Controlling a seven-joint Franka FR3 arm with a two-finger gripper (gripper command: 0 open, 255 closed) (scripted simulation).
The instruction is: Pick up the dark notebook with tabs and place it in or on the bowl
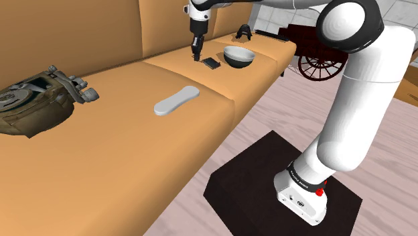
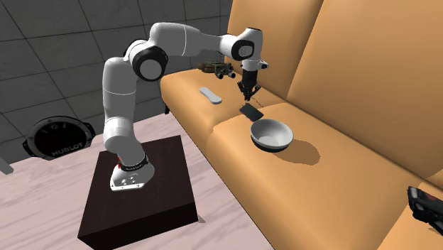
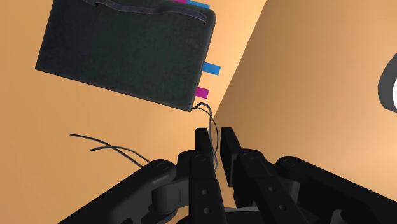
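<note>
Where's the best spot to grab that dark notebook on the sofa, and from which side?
Probably come straight down and clasp the notebook across its narrower span, on plain edges away from the coloured tabs. It lies flat on the sofa cushion, so only its thin rim offers purchase; the bowl sits close beside it.

Tan sofa (image 1: 120, 154) holds an olive bag (image 1: 37, 100), a pale grey remote (image 1: 177, 100), black headphones (image 1: 244, 32) (far end); a dark red wagon wheel (image 1: 318, 64) stands beyond.

Dark notebook (image 1: 212, 62) and bowl (image 1: 239, 60) — shoulder view's upper centre
The notebook lies flat, blue and magenta tabs on one edge; grey bowl upright just beside.
</note>
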